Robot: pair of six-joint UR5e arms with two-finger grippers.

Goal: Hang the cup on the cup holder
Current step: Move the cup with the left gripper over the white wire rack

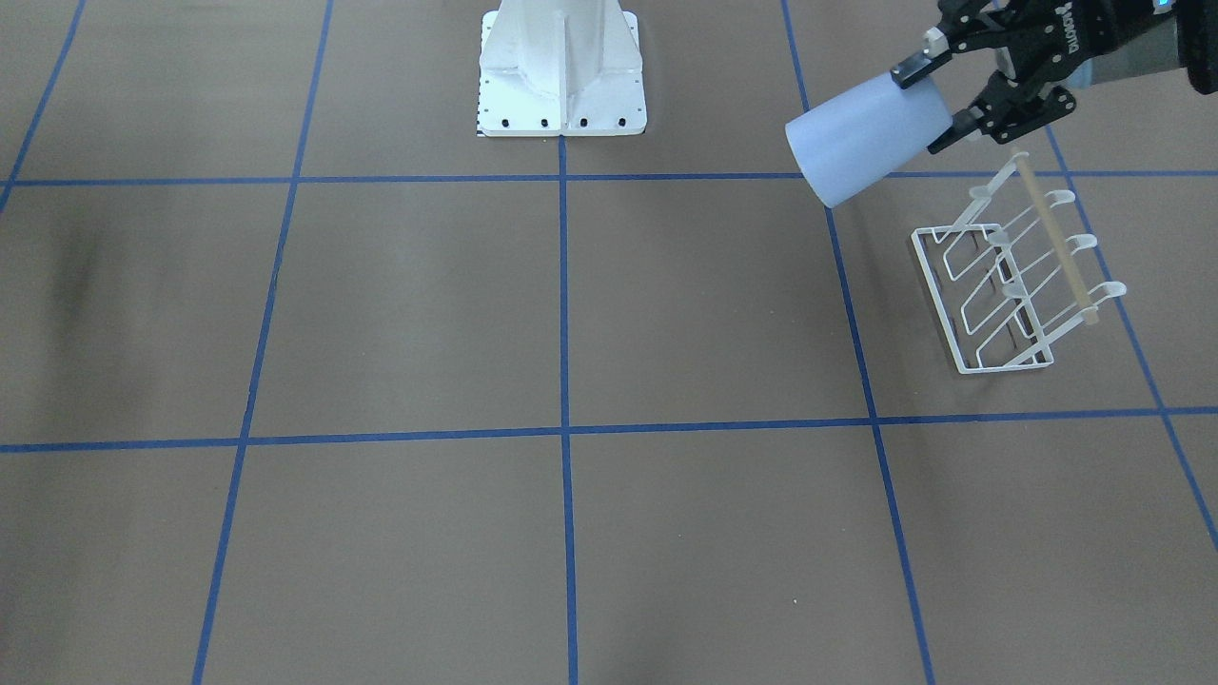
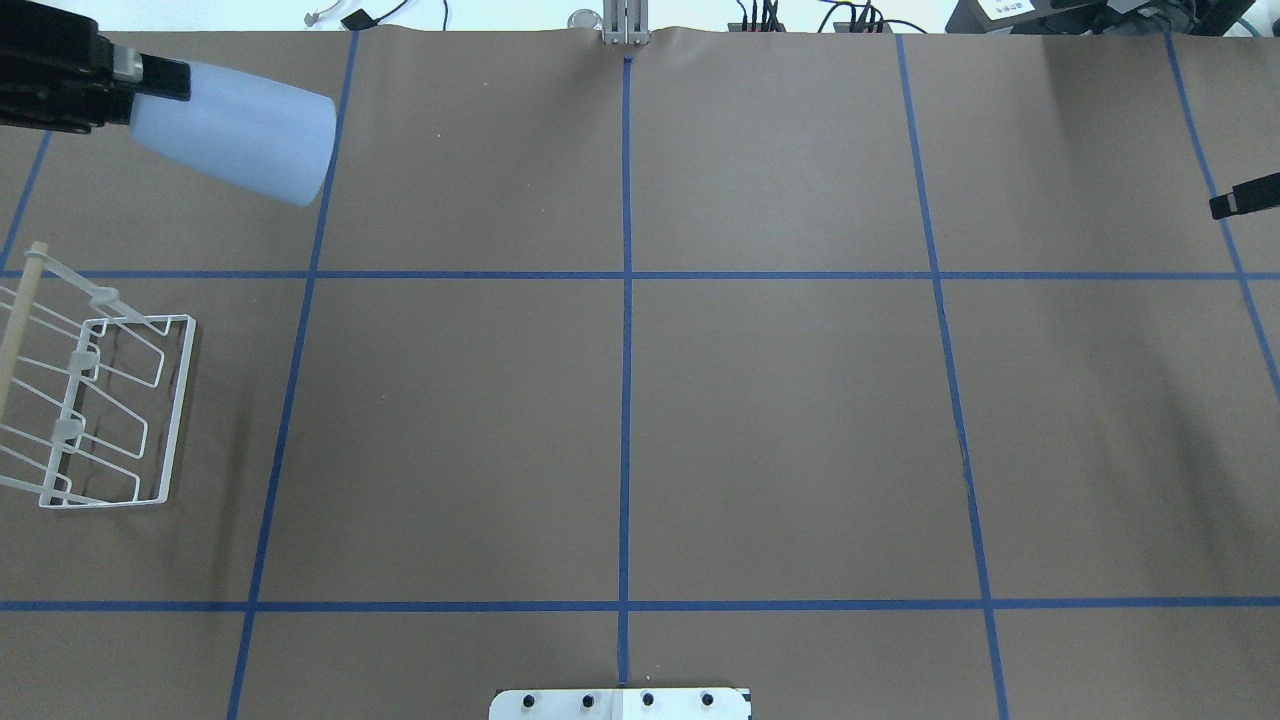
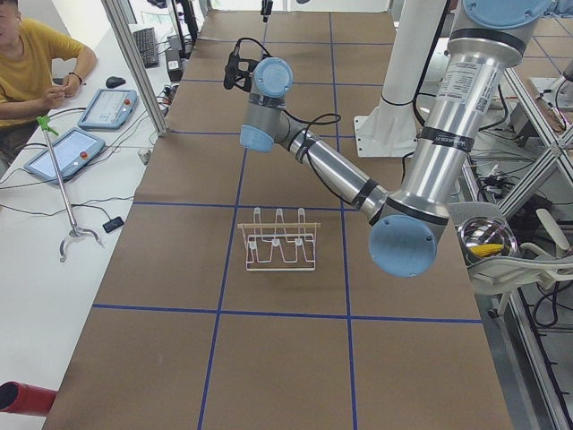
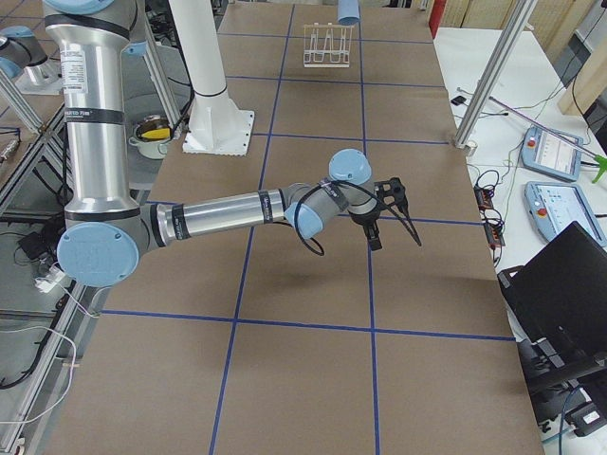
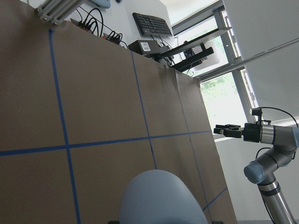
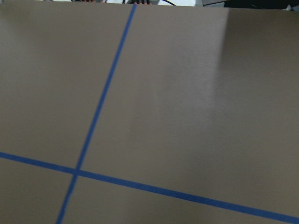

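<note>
My left gripper [image 1: 937, 107] is shut on the base end of the pale blue cup [image 1: 866, 143] and holds it on its side in the air, mouth pointing away from the gripper. In the overhead view the cup [image 2: 240, 130] hangs beyond the far end of the cup holder [image 2: 120, 420] and does not touch it. The cup holder [image 1: 1009, 285] is a white wire rack with a wooden rod, standing on the table with bare prongs. The cup's rounded side fills the bottom of the left wrist view [image 5: 159, 198]. My right gripper [image 2: 1240, 198] hovers open and empty, far off on the other side.
The white robot pedestal [image 1: 561, 76] stands at the middle of the table's robot side. Blue tape lines divide the brown table. An operator [image 3: 27, 63] sits at a side desk with tablets beyond the table's edge.
</note>
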